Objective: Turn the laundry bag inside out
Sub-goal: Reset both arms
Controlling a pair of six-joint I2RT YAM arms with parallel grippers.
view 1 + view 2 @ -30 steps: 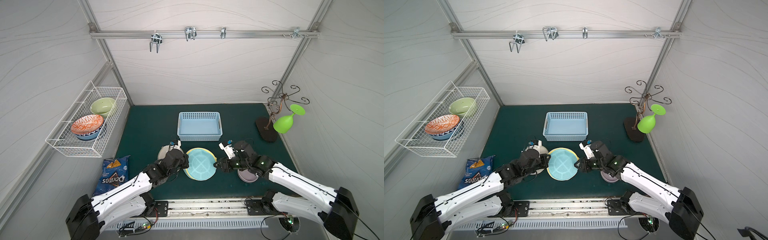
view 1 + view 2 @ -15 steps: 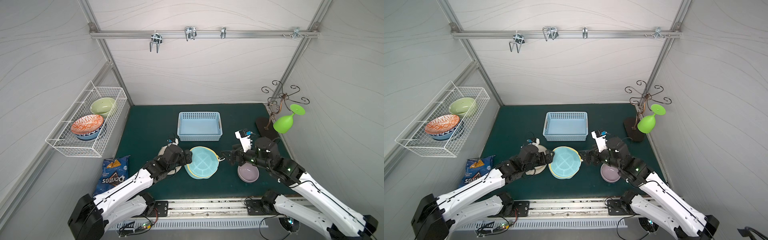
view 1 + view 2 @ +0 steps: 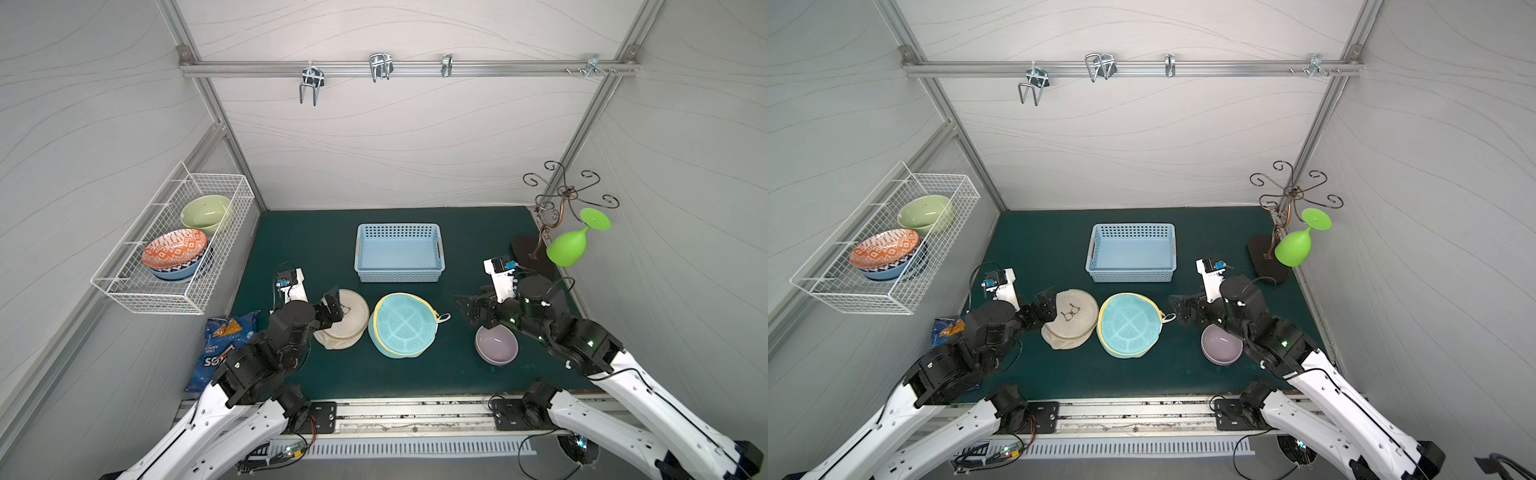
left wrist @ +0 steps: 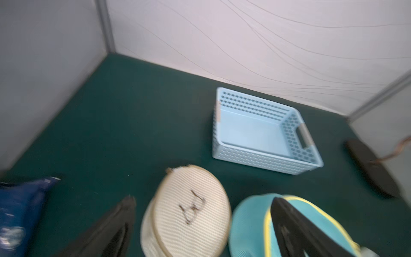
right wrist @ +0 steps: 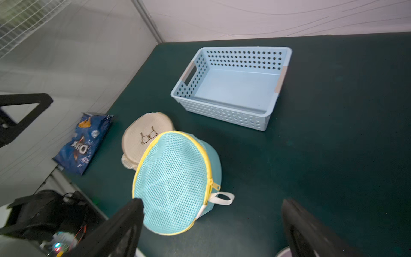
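- Far left: chip bag [image 3: 220,345] at the edge of the green mat [image 3: 316,249], close beside the left arm.
- Left claw [image 3: 334,307]: fingers spread wide, gripping nothing, poised over the left edge of a cream mesh bag [image 3: 351,316]; contact with that bag impossible to tell.
- Laundry bag [image 3: 403,326]: round, teal mesh with yellow trim, lying on the mat toward the front, between the two claws; just beside the cream bag, and so parted from the left claw by it.
- Behind the laundry bag and apart from it: pale blue basket [image 3: 399,253].
- White loop [image 3: 444,318] on the laundry bag's right side, sticking out toward the right claw.
- Right claw [image 3: 467,311]: fingers spread wide, gripping nothing, near the loop but clear of it; in the right wrist view, laundry bag [image 5: 173,182] just ahead of the fingers, untouched.
- Just in front of the right claw: purple bowl [image 3: 496,344].
- Far right: green glass [image 3: 567,247] hanging from a wire stand [image 3: 561,195].
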